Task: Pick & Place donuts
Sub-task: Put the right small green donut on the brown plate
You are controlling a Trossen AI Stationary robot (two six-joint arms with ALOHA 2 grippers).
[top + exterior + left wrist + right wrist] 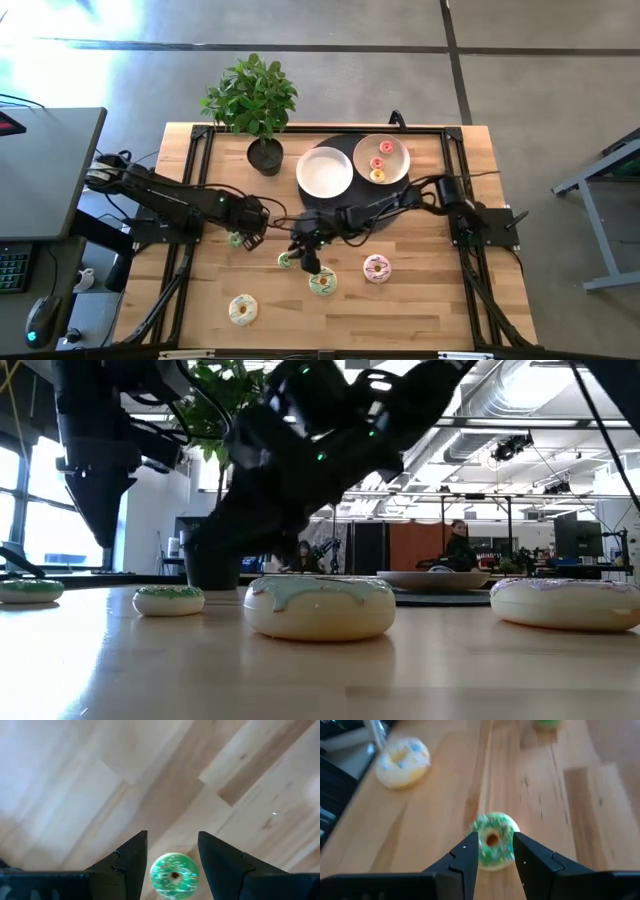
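My left gripper point(172, 852) stands open over a tiny green donut point(174, 875), which lies on the wooden table point(75, 795) between my spread fingers, untouched. My right gripper point(493, 851) is open too, its fingers on either side of a second tiny green donut point(493, 840), also flat on the wood. Just beside that one sits the larger green-cream donut point(322, 282), the pink donut point(376, 268) beyond it, the pale yellow donut point(243, 309) nearer the front edge. Three small donuts point(382, 160) rest in the far plate point(398, 170), beside an empty white plate point(324, 172).
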